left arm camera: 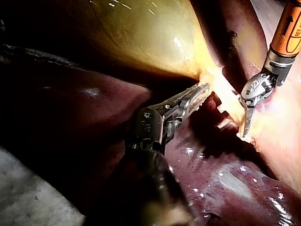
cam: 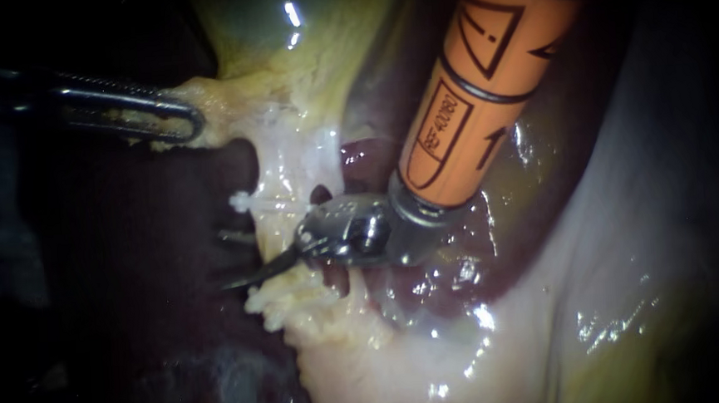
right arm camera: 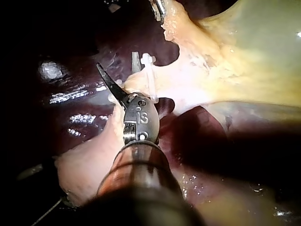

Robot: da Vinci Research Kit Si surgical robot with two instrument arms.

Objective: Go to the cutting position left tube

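Left instrument [cam: 188, 120] – end effector clamped on the gallbladder [cam: 284, 56] edge – likely tensions it so the right instrument [cam: 256, 273], end effector open, can reach the clipped tube [cam: 280, 194]

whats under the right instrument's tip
Pale fatty tissue lies under the tip of the right instrument; its wrist hides whatever lies beneath it.

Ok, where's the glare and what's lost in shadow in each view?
Endoscope view: glare on the gallbladder and wet tissue under the right instrument; left instrument half in shadow. Left wrist view: liver glints. Right wrist view: foreground shaft dark.
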